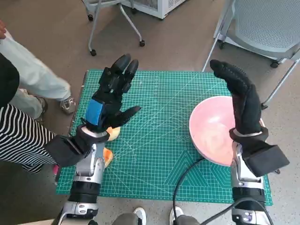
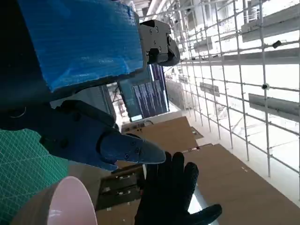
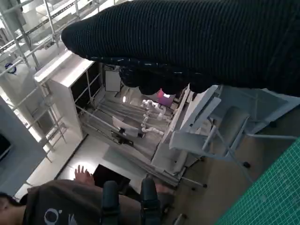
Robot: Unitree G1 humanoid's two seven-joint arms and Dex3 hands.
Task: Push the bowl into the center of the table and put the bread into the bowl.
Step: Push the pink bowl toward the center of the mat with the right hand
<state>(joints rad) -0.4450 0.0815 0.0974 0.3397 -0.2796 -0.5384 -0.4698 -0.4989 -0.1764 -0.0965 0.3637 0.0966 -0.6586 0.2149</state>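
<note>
Green gridded cutting mat (image 1: pixel 159 140) covers table. Pink round plastic bowl (image 1: pixel 211 129) at mat's right edge, bread (image 1: pixel 108 140) mostly hidden under left arm, prob. orange-brown. Left hand (image 1: pixel 112 91) & right hand (image 1: pixel 239 96) both raised, fingers spread, holding nothing.

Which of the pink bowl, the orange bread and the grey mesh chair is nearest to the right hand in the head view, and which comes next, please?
From the right hand in the head view:
1. Pink bowl, directly beside and under it at the table's right edge.
2. Grey mesh chair, on the floor beyond the table's far right corner.
3. Orange bread, across the green mat, beneath the left forearm.
</note>
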